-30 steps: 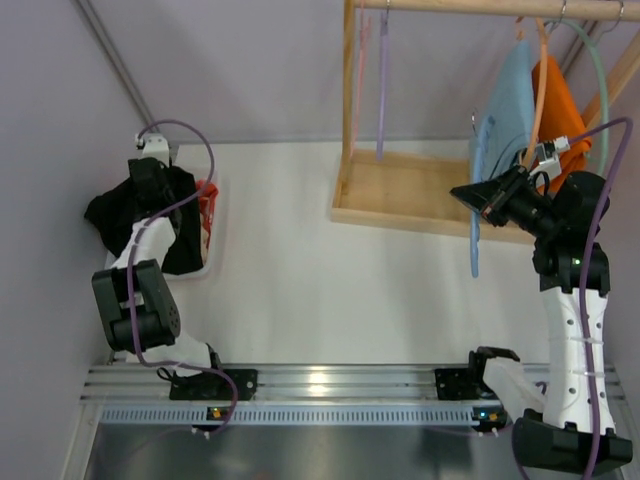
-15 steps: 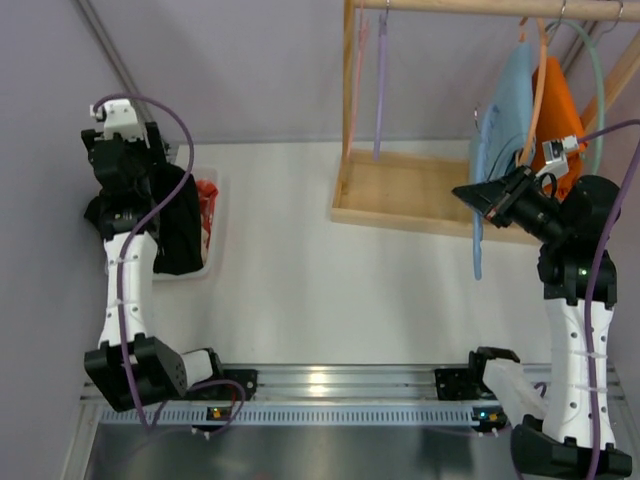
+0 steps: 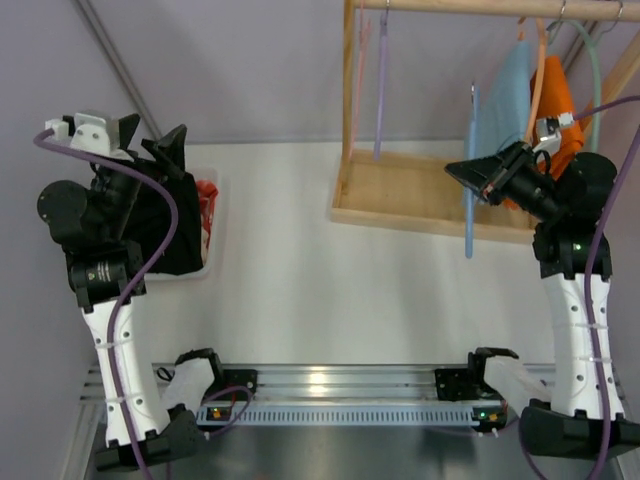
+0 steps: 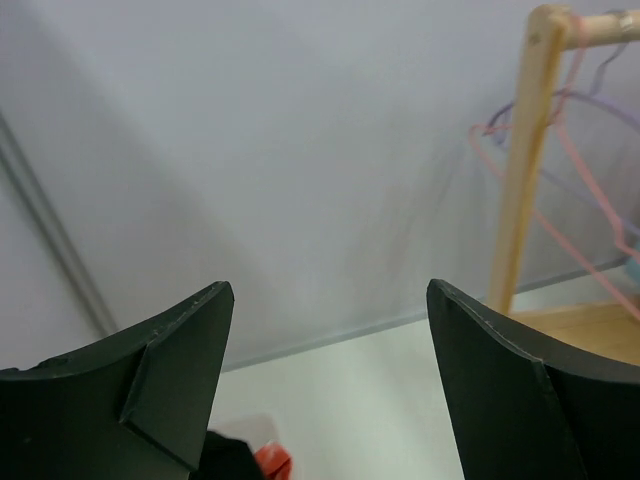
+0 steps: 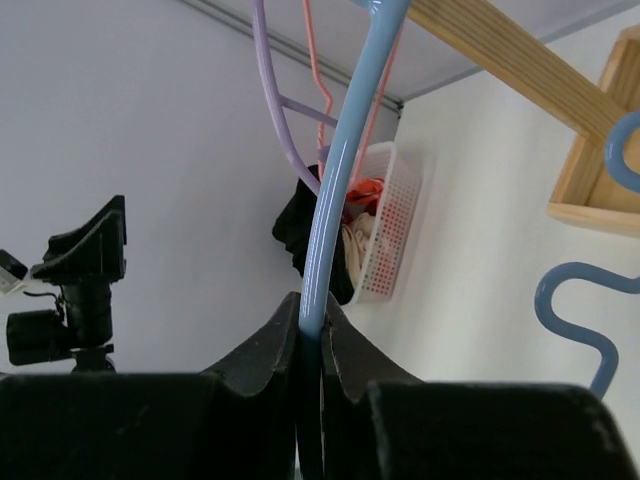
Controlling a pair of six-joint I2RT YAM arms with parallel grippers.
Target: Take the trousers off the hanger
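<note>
Pinching the hanger [image 5: 345, 150] tight between its fingers, the right gripper [image 3: 462, 172] holds the thin light blue frame upright and bare, just beside the wooden rack [image 3: 400, 200] on the right. Trousers [image 3: 182, 235] are off it and well apart, heaped black in the white basket [image 5: 388, 240] at the far left, some fabric spilling over the left rim. Left gripper [image 4: 328, 290] hangs raised above that basket, fingers spread wide, nothing between them. Light blue cloth [image 3: 512, 90] and orange cloth [image 3: 560, 100] hang from the rail, far right.
</note>
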